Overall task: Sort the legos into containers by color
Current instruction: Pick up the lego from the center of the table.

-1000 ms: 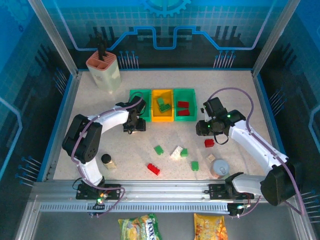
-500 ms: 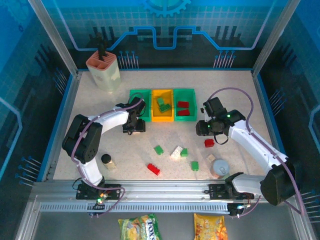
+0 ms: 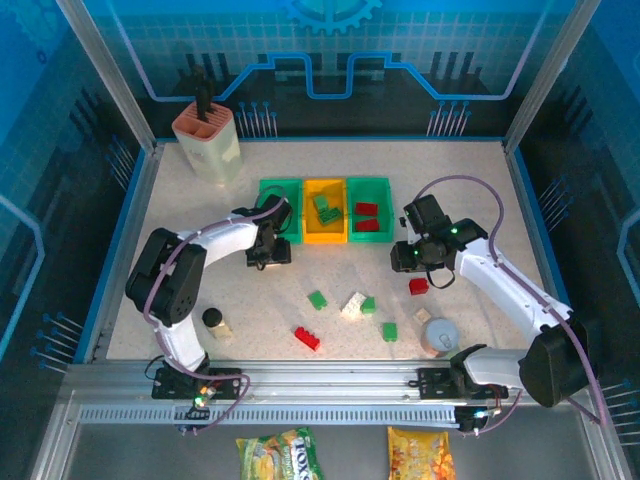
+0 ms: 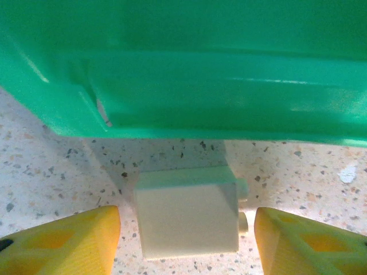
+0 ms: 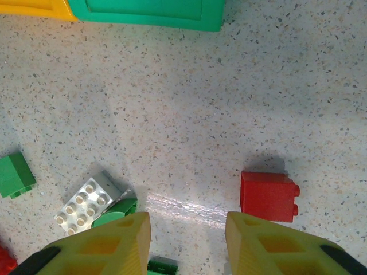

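The left gripper [image 4: 186,235] has its fingers [image 4: 63,240] released either side of the white brick [image 4: 186,215], which lies on the counter [image 4: 46,160] at 6 o'clock of the left green bin [image 4: 200,69]. Clench squarely on it, then lift. The right gripper [image 5: 188,240] is parted and empty.

You have three bins [image 3: 324,232] at the far middle: two green, one yellow. On the table [image 3: 470,190] you can count three green bricks [image 3: 317,299], two red bricks [image 3: 307,338] and three white bricks [image 3: 353,305]; inside the bins, two red and two green.
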Robot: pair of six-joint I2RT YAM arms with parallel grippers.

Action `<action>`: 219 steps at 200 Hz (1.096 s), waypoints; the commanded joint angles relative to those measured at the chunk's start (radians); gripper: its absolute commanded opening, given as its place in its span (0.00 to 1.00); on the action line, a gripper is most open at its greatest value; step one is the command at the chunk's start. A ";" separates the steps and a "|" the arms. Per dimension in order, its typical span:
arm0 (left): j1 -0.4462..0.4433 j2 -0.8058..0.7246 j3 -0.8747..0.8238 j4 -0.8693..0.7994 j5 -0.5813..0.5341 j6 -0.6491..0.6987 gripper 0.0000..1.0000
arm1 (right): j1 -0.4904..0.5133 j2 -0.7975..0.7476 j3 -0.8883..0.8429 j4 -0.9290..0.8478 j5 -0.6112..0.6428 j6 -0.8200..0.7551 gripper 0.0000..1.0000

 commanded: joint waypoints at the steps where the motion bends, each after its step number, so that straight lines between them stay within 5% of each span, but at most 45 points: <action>1: -0.006 0.025 -0.011 0.009 0.005 -0.024 0.62 | 0.012 0.008 0.035 -0.015 0.000 -0.006 0.40; 83: -0.006 0.023 -0.010 -0.001 0.000 -0.023 0.49 | 0.011 0.000 0.029 -0.013 0.003 -0.009 0.40; 219: 0.016 -0.125 0.106 -0.146 0.022 0.039 0.44 | 0.009 -0.018 0.018 -0.007 0.017 -0.014 0.40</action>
